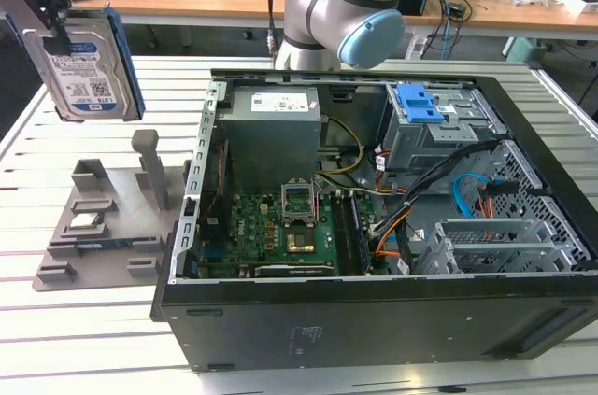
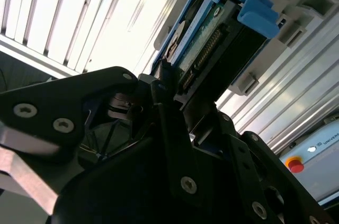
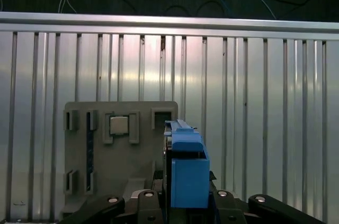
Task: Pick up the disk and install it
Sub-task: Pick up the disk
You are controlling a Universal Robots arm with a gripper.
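The disk, silver with a blue-and-white label and a blue carrier frame, hangs upright in the air at the exterior view's upper left. My gripper is shut on its upper end. It hangs above the grey holder tray, well off that tray. In the second wrist view the disk shows edge-on, connector side visible, with my gripper clamped on it. In the first wrist view the blue carrier sticks out from my gripper over the tray.
An open computer case lies at the exterior view's right, with a grey drive cage and blue latch panel in its far corner. A small square silver chip sits in the tray. The slatted metal table runs beneath.
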